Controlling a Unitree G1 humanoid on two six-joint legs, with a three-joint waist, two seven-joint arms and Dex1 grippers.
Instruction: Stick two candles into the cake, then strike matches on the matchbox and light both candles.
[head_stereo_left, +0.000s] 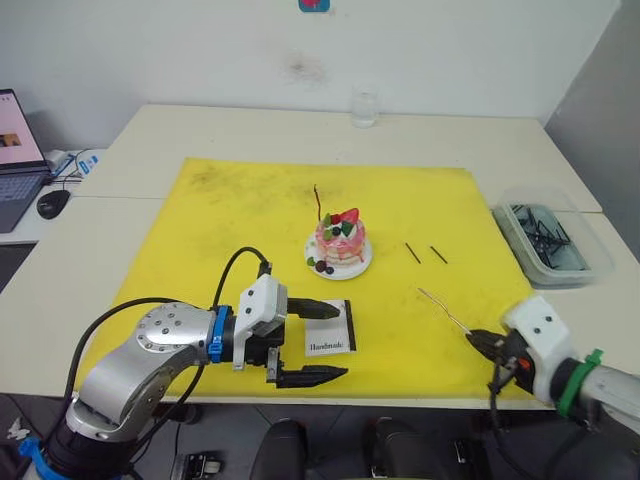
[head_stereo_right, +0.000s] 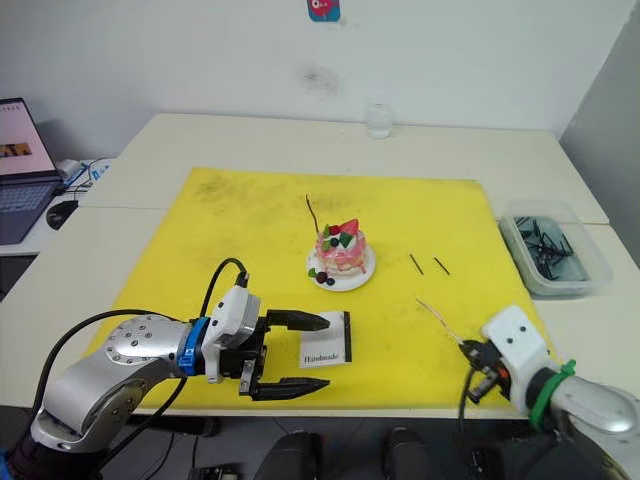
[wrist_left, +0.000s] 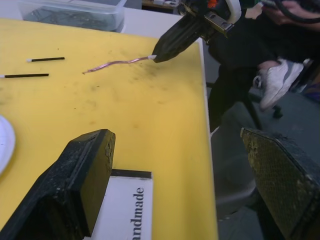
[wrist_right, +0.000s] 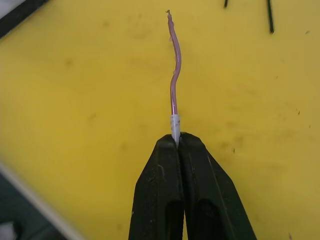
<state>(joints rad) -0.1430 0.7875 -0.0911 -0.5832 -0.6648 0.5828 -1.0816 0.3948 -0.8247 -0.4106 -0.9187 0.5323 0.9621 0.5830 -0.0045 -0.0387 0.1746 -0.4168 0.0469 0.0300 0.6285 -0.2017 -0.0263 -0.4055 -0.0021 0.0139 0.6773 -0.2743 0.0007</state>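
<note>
Right wrist view: right gripper (wrist_right: 176, 142) pinches the pale base of a thin wavy candle (wrist_right: 174, 75) above the yellow mat (wrist_right: 75, 100); light, bendy, likely snappable, so hold it low. Left gripper (head_stereo_left: 318, 342) gapes by the matchbox (head_stereo_left: 333, 333)

Yellow mat (head_stereo_left: 250, 215) covers table centre. Glass (head_stereo_left: 365, 108) at 12 o'clock beyond it; clear bin (head_stereo_left: 552, 240) w/ dark bits at 3. Laptop (head_stereo_left: 18, 150) + mouse (head_stereo_left: 52, 203) at 9-10.

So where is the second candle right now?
The second candle is pinched by its pale end in the right gripper, near the yellow mat's front right corner, right of the matchbox.
</note>
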